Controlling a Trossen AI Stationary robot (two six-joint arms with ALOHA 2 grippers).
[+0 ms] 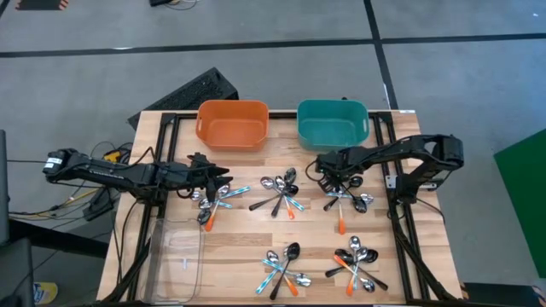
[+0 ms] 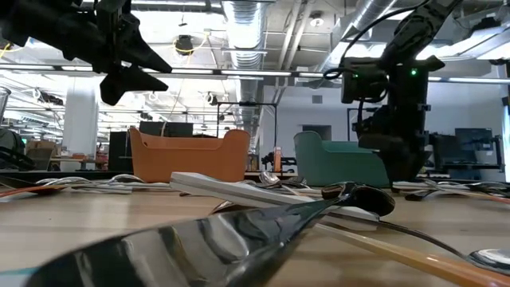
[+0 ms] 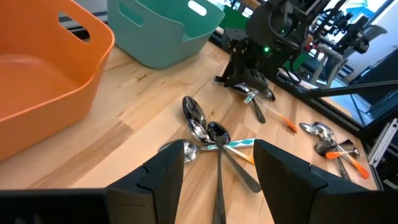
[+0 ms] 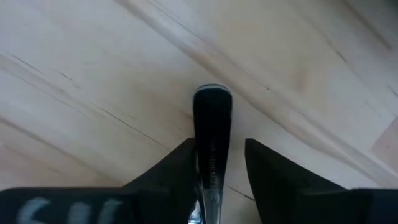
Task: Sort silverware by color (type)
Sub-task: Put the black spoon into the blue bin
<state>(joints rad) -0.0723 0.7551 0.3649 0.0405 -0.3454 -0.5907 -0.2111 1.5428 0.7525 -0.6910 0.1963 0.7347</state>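
Spoons with orange, light-blue and black handles lie in several piles on the wooden table. My left gripper [image 1: 220,176] [image 3: 217,174] is open and hovers above the left pile [image 1: 213,198], looking toward the middle pile [image 3: 208,134]. My right gripper [image 1: 331,177] [image 4: 219,165] points down at the table by the right pile [image 1: 345,201]. Its fingers, open a narrow way, stand on either side of a black spoon handle [image 4: 211,137]. An orange bin [image 1: 232,122] and a teal bin [image 1: 333,122] sit at the far edge. My right gripper comes from above with one finger on each side of the black handle, near its free end [image 4: 211,99]. One finger [image 4: 180,171] looks to be against the handle, and a strip of wood shows beside the other. Whether it touches, I cannot tell.
Two more spoon piles lie near the front edge [image 1: 286,269] [image 1: 358,266]. A clear plastic container [image 1: 175,256] sits at the near left corner. A black keyboard-like object [image 1: 183,95] lies beyond the table's far left corner. Bare wood shows between the piles.
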